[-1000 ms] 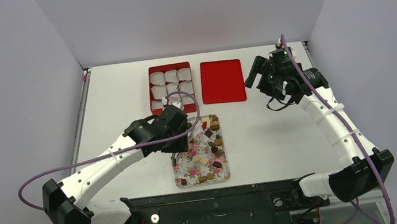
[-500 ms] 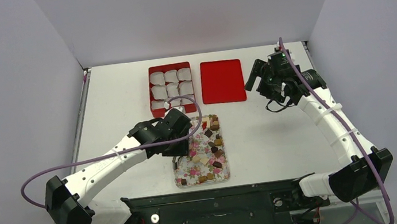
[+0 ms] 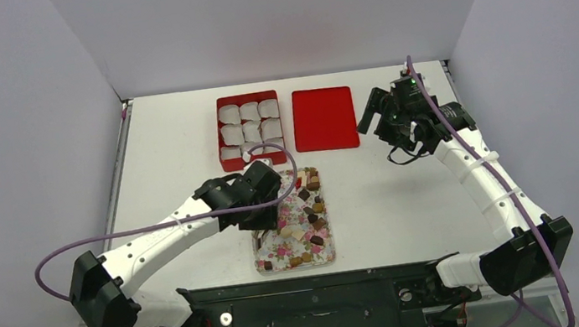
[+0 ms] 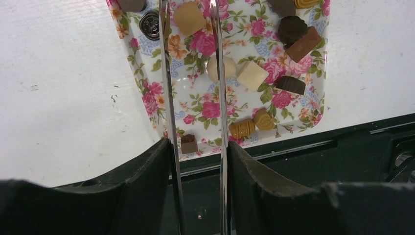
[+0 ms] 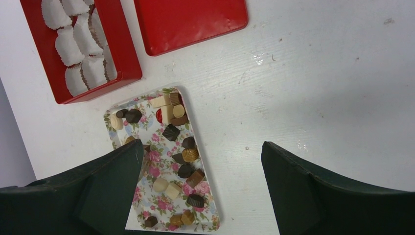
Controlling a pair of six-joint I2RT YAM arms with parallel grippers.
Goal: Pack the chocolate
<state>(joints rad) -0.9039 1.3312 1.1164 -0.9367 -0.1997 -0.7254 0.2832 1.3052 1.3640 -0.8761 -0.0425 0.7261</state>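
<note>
The chocolate point(image 4: 252, 75) lies scattered as small dark brown, tan and cream pieces over a floral tray point(image 4: 195, 117) at the near middle of the desk point(image 3: 392, 201). Most of it sits toward the tray's far and right parts. The left end effector point(image 4: 189, 10) hangs low over the tray's left half. Its two thin metal fingers point(image 4: 169, 98) run side by side with a moderate gap, and their tips meet the top edge of the wrist view. A tan square piece point(image 4: 188, 18) lies in that gap with tray showing on both sides of it, so nothing is seen clamped. A cream round piece point(image 4: 211, 68) lies beneath the right blade, showing on both sides of it. Beyond the tray stands a red box point(image 3: 221, 134) lined with white paper cups point(image 3: 249, 112), and in the top view no sweet shows in them. A flat red lid point(image 3: 324, 118) lies just to its right. The right end effector point(image 3: 373, 114) hovers above the desk beside the lid, well apart from the tray, with its dark fingers point(image 5: 122, 161) spread wide and empty.
</note>
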